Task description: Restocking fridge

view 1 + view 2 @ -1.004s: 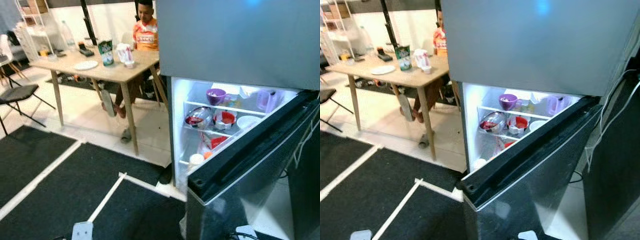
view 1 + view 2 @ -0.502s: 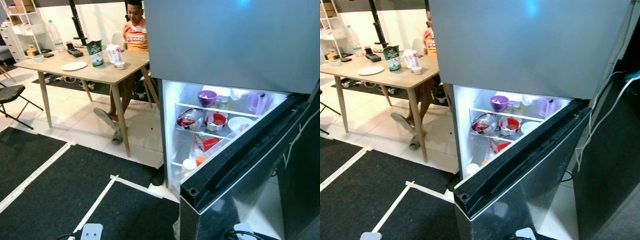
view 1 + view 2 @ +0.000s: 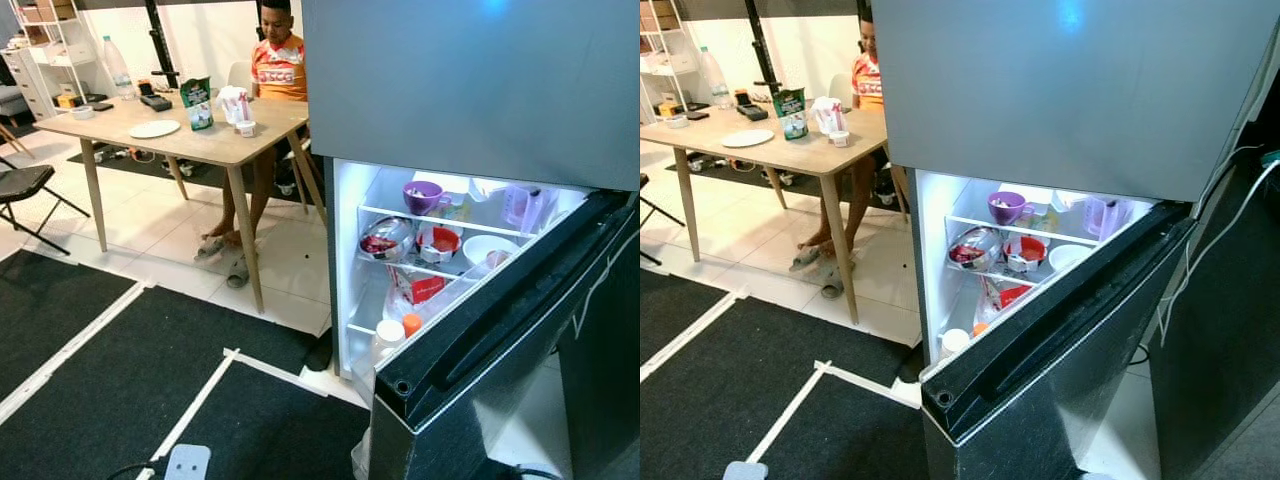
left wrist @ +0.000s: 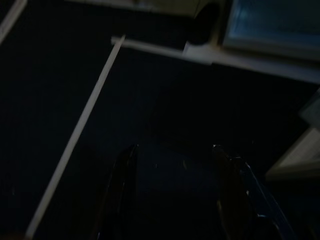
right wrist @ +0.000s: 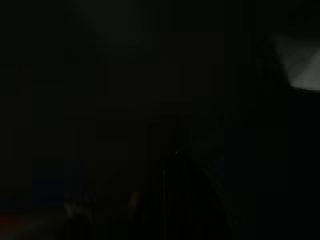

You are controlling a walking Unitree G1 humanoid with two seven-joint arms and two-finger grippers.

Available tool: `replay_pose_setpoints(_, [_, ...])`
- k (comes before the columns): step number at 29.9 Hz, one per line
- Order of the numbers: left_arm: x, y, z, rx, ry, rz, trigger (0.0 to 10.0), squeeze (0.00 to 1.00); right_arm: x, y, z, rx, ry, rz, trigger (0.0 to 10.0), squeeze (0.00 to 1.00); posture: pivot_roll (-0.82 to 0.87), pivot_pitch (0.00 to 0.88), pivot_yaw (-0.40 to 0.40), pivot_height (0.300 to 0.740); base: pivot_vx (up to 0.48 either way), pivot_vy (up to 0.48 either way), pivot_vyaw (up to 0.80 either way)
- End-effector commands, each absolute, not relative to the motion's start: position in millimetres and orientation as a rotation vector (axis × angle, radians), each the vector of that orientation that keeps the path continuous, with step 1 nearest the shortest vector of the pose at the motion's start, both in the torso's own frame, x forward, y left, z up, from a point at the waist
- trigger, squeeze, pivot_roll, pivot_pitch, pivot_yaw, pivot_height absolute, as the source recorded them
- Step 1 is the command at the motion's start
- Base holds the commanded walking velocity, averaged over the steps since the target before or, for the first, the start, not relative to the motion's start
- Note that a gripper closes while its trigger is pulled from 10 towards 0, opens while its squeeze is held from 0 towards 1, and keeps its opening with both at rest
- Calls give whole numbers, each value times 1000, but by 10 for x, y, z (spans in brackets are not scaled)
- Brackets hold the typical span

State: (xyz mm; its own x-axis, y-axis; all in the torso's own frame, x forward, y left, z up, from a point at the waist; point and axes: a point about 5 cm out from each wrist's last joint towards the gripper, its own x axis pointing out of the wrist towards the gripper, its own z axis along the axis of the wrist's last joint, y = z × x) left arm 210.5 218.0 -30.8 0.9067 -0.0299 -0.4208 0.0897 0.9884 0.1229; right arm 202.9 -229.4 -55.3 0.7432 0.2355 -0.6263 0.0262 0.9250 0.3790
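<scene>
The grey fridge stands in front of me on the right, its lower door swung open toward me. The lit shelves hold a purple cup, a pink jug, a steel bowl, a red bowl, a white bowl, a red packet and a white-capped bottle. My left gripper hangs open and empty over the dark carpet. The right wrist view is too dark to make out the right gripper's state.
A wooden table at the back left carries a green carton, a plate and a small cup. A person sits behind it. A black chair stands far left. White tape lines cross the black carpet.
The camera has swung a little, shifting the whole scene. The seated person's raised foot has come down to the floor. The fridge door stands as before.
</scene>
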Motion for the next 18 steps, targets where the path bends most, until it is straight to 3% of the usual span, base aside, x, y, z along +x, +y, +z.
replay_pose_setpoints(1, [2115,2101,-273,157,392,-125,10000,0,2142,-2250,-493,432,649,74,10000,0,6,124,53,740,0,0,0])
replay_pose_setpoints(4, [2152,1976,-209,158,344,-211,10000,0,2236,-2172,-447,498,595,58,10000,0,11,123,49,740,0,0,0])
replay_pose_setpoints(9, [2137,1979,-211,157,342,-203,10000,0,2266,-2111,-439,510,590,78,10000,0,11,124,48,740,0,0,0])
replay_pose_setpoints(18, [2079,2018,-223,161,340,-186,10000,0,2726,-1624,-151,481,477,218,10000,0,10,121,45,740,0,0,0])
